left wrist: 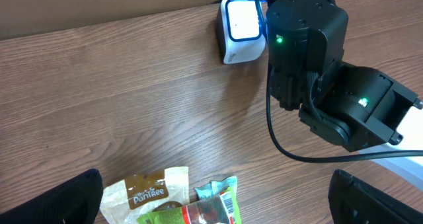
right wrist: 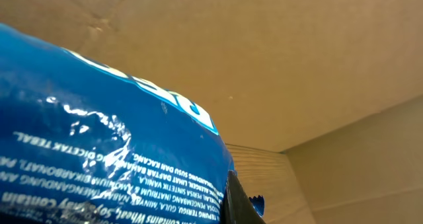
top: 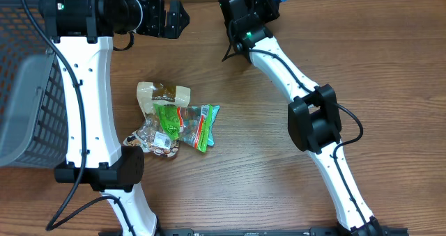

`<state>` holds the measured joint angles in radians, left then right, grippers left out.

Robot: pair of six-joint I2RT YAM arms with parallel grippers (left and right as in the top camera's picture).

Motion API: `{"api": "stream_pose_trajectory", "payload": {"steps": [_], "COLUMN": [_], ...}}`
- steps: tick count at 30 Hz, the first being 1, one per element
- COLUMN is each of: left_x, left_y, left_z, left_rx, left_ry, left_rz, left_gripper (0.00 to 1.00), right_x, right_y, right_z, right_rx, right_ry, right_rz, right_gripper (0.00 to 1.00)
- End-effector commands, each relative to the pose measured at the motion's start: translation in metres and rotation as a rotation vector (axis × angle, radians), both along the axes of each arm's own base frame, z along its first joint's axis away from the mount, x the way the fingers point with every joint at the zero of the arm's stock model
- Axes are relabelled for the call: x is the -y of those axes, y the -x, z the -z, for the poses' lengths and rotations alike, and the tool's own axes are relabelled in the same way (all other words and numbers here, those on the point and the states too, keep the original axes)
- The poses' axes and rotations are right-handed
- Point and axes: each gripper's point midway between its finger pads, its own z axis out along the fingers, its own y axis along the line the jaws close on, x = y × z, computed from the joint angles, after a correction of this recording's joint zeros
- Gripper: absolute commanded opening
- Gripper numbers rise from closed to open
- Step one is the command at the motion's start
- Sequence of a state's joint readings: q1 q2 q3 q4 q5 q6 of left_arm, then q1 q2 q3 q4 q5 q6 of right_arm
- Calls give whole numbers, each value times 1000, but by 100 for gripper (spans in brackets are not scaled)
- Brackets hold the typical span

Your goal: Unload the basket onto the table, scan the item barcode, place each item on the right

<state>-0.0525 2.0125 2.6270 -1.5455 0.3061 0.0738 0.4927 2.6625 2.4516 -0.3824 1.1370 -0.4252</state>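
Blue packet (right wrist: 99, 138) sits clamped in the right hand (top: 263, 1) at the far tabletop (top: 279, 159) edge, just beside the scanner (left wrist: 241, 26), presumably to present its barcode. The left hand (top: 175, 17) hangs apart, empty.

Wood-grain table (top: 390, 69), brown. At its left edge: grey mesh basket (top: 28, 104), partly cut off by the frame. Near table centre: pile of four snack packets, touching and overlapping. At the far end of the pile: tan packet (top: 162, 92) with brown label. Just nearer: green packet (top: 167, 119), lying over a clear packet (top: 150, 140) of brown pieces. To the right: pale-blue packet (top: 203, 124), mostly under the green one. Behind the table: cardboard wall (right wrist: 277, 59).
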Motion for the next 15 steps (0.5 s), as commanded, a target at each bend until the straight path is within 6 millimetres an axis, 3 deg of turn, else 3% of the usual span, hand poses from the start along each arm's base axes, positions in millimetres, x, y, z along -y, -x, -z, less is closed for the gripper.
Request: {"api": "stream_pose_trajectory", "payload": {"steps": [1, 7, 10, 15], "left_x": [3, 3, 3, 3], "left_y": [-3, -2, -3, -3], "left_z": [3, 3, 3, 3], "left_rx": [-6, -6, -6, -6], "left_ry": [2, 1, 2, 1], "left_rz": [1, 1, 1, 0], "left_gripper": [100, 100, 99, 100], "right_x": [11, 20, 16, 13], "right_y": [-9, -14, -18, -19], "right_z": [-8, 10, 20, 22], "right_rx": [58, 47, 9, 14], "right_ry": [-85, -184, -224, -252], "right_rz": [6, 0, -46, -56], "right_gripper": [4, 4, 4, 4]}}
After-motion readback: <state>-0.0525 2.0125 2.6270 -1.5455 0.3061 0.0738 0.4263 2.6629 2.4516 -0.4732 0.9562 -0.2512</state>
